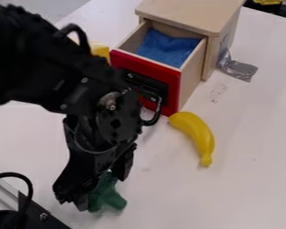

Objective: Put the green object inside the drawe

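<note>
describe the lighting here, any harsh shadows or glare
Camera view: soft light, only faint shadows by the banana and green object; small glints on the silvery tape; black arm mostly dark, with a few metal highlights.

Drawer (192, 75) open from above (blue cloth (164, 47) inside); red front (173, 85) between pincer (100, 188) and opening, banana (197, 131) close by.

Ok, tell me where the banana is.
In the camera view, the banana lies on the table, right of centre, its upper end beside the red drawer front.

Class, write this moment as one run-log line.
gripper: at green object | object: outside drawer | drawer: open, blue cloth inside | banana: on table
</note>
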`<state>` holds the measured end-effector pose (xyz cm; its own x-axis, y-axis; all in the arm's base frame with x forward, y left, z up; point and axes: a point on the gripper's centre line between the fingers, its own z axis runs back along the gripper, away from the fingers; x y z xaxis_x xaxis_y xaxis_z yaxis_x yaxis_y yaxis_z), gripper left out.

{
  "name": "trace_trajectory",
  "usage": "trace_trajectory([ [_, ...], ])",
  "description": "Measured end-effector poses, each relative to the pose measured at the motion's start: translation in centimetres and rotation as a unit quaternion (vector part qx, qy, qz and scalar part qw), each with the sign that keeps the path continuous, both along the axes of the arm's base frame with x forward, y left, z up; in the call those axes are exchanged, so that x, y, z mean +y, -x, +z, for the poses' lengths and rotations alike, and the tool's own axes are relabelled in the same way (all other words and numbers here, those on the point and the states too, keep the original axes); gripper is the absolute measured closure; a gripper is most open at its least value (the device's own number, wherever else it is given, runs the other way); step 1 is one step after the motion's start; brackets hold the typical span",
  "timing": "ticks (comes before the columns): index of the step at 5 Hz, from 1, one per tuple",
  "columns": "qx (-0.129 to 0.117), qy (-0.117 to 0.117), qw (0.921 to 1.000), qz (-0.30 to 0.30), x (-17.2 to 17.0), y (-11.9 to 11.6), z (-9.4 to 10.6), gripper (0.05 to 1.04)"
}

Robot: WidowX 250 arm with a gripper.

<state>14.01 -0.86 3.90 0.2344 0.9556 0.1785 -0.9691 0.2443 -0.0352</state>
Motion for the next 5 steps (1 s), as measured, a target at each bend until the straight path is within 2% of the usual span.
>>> trace_trajectory([
  [1, -0.024, 0.024, 0.9994, 0.004, -0.8, -0.8, 2.9, 0.179],
  [3, -0.054, 0.082, 0.995, -0.017, -2.6, -3.4, 9.4, 0.179],
  [4, -0.073, 0.107, 0.9912, -0.026, -3.0, -5.5, 12.1, 0.179],
  [5, -0.097, 0.123, 0.9873, -0.027, -2.6, -9.3, 14.7, 0.179],
])
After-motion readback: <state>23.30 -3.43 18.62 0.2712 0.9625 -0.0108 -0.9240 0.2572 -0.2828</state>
